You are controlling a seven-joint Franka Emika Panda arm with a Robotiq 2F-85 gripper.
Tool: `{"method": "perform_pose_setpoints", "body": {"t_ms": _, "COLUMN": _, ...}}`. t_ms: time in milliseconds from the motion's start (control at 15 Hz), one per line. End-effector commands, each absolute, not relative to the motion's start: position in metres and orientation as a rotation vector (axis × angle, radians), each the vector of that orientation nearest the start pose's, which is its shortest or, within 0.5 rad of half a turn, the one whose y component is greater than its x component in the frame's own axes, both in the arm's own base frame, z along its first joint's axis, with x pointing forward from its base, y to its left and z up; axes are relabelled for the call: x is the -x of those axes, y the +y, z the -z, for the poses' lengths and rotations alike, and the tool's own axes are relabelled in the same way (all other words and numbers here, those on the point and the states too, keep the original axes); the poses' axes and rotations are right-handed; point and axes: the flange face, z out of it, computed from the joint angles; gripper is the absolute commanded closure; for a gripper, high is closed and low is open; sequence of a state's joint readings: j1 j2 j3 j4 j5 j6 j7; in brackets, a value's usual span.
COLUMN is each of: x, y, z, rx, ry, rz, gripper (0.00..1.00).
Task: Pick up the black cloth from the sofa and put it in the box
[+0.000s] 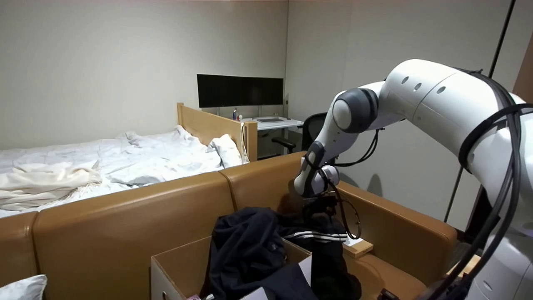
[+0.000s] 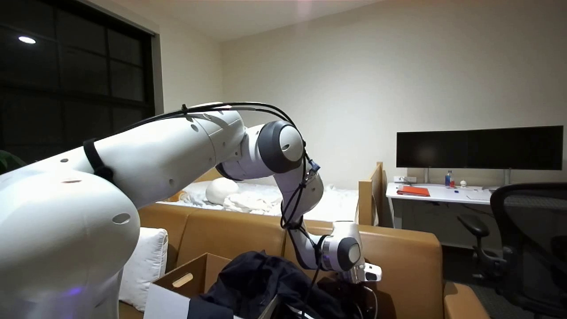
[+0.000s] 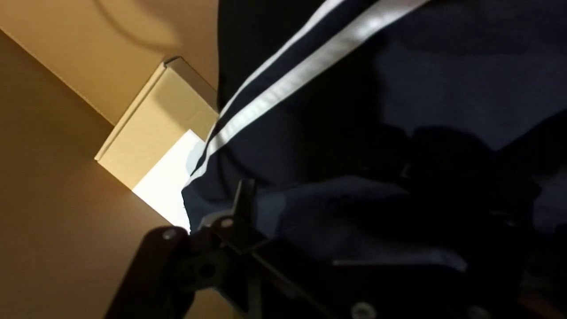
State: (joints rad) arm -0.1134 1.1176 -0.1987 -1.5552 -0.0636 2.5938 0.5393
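Observation:
The black cloth [image 1: 245,246] is heaped over the cardboard box [image 1: 187,260], with part inside and part hanging across its rim. Its far portion, marked by two white stripes, spreads onto the seat of the tan sofa [image 1: 137,216]. In an exterior view the cloth [image 2: 266,279] also covers much of the box [image 2: 168,301]. My gripper [image 1: 320,210] points down just over the striped portion beside the backrest. In the wrist view one finger [image 3: 243,201] stands wide at the left above the cloth [image 3: 421,88]; the opposite finger is lost in darkness. Contact with the fabric cannot be made out.
A small flat carton [image 1: 359,248] with a white label lies on the seat near the sofa arm [image 1: 399,216]. The backrest rises close behind my wrist. Loose cables [image 1: 354,225] hang by the gripper. A white pillow [image 2: 146,266] leans left of the box.

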Motion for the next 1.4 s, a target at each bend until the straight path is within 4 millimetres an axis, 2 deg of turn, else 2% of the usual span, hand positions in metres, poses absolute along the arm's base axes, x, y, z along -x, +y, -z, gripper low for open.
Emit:
{"method": "perform_pose_setpoints", "body": {"t_ms": 0, "x": -0.606, "y": -0.188, "z": -0.013, "rx": 3.123, "ry": 1.128, "rz": 0.03, "gripper": 0.0}}
{"method": "perform_pose_setpoints", "body": {"t_ms": 467, "x": -0.595, "y": -0.175, "z": -0.049, "rx": 3.064, "ry": 1.158, "rz": 0.202, "gripper": 0.0}}
{"method": "perform_pose_setpoints", "body": {"t_ms": 733, "x": -0.602, "y": -0.167, "z": -0.047, "rx": 3.081, "ry": 1.141, "rz": 0.17, "gripper": 0.0}}
{"method": "perform_pose_setpoints", "body": {"t_ms": 1000, "x": -0.613, "y": -0.161, "z": -0.032, "rx": 3.099, "ry": 1.134, "rz": 0.138, "gripper": 0.0}}
{"method": "perform_pose_setpoints", "body": {"t_ms": 1333, "x": -0.624, "y": -0.165, "z": -0.03, "rx": 3.082, "ry": 1.159, "rz": 0.162, "gripper": 0.0}}
